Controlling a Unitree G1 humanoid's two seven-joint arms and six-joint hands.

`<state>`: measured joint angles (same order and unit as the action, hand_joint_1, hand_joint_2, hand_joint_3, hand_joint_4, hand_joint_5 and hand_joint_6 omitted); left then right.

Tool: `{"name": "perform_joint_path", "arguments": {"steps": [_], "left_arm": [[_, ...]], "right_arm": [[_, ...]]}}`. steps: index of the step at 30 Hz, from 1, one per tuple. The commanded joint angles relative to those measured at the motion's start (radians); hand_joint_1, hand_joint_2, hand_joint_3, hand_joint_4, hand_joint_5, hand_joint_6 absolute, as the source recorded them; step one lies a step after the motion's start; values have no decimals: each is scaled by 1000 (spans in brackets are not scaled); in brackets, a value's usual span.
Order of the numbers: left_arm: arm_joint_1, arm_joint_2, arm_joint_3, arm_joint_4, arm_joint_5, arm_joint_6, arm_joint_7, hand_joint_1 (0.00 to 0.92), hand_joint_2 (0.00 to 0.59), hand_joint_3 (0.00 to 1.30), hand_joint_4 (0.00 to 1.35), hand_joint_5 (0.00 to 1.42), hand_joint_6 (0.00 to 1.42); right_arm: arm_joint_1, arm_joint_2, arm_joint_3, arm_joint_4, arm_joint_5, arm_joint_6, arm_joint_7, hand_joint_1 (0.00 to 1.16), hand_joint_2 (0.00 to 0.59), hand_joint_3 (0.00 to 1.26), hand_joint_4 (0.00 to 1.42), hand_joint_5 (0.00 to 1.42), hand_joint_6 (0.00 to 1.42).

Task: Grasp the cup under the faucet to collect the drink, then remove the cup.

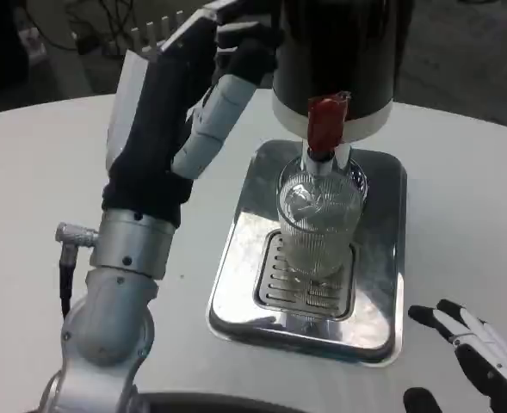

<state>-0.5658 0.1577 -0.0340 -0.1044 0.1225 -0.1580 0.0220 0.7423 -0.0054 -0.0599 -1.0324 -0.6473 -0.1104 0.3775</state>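
Right robot hand [472, 353] spread, idle on bench [29, 172]; left robot hand [223, 82] up at dispenser [339, 52], grip unclear. Cup [319, 219] looks rigid, ribbed, slick; grasp mid-body.

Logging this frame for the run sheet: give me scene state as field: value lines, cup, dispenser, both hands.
cup: clear ribbed glass cup, upright on the drip grate, under the faucet
faucet: red tap handle on the black dispenser
tray: shiny metal drip tray on white table
left hand: raised beside dispenser, not touching cup
right hand: low by tray, fingers spread, holding nothing
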Motion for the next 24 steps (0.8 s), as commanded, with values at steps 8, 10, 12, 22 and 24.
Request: {"name": "perform_joint_path", "arguments": {"steps": [8,10,12,22,24], "left_arm": [[-127,34,16,119,-125,37,-198,12,90,255,319,404,400],[-126,31,21,122,-133,34,-203,8,87,287,352,437,432],[-120,26,24,119,-137,30,-205,7,85,330,404,479,477],[-131,8,44,111,-129,37,-181,2,90,589,645,720,750],[-147,5,39,119,-137,47,-193,0,91,589,631,705,732]], "right_arm": [[29,-2,-3,-15,11,-1,-20,246,507,126,29,0,0],[26,-3,-1,-15,10,1,-18,246,507,126,29,0,0],[22,-5,0,-15,8,4,-18,246,507,126,29,0,0],[31,-8,1,-15,10,4,-22,246,507,126,29,0,0],[36,-9,-1,-15,13,-1,-23,246,507,126,29,0,0]]}}
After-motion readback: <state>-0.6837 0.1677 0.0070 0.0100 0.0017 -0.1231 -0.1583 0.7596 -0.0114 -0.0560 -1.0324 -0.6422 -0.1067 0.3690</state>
